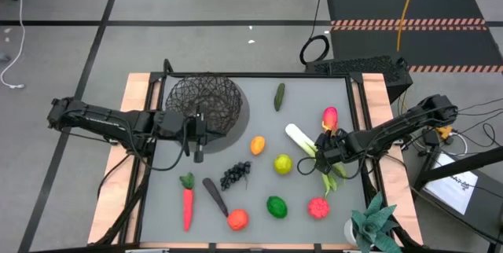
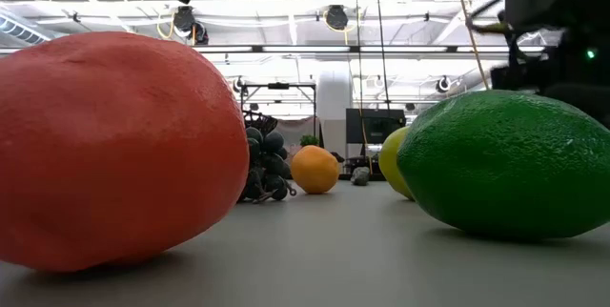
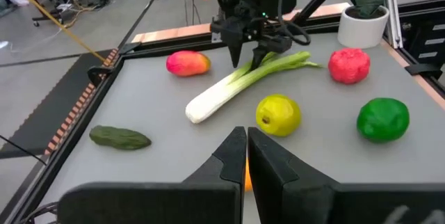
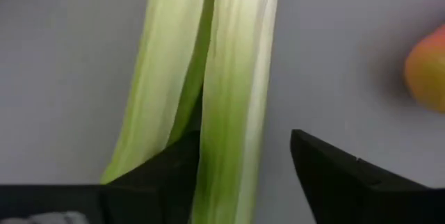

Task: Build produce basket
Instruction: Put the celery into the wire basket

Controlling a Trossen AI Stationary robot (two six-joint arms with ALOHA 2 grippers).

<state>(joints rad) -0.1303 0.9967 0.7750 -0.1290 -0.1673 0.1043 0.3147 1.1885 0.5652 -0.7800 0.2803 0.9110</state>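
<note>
Grey tabletop (image 1: 259, 104), black wire basket (image 1: 206, 100). The leek (image 3: 240, 85) runs white into pale green, streaked lengthwise. Red-yellow mango (image 3: 187, 62), yellow-green lemon (image 3: 278, 115), bright green lime (image 3: 382, 118), pink-red fruit (image 3: 349, 66), dark green cucumber (image 3: 120, 137), orange carrot (image 1: 187, 207), purple grapes (image 1: 234, 175).

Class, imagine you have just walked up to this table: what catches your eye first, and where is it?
The right gripper is down over the leek at the table's right side, its fingers straddling the green stalk. The black wire basket sits empty at the far left, beside the left gripper. The other fruits and vegetables lie scattered between.
</note>
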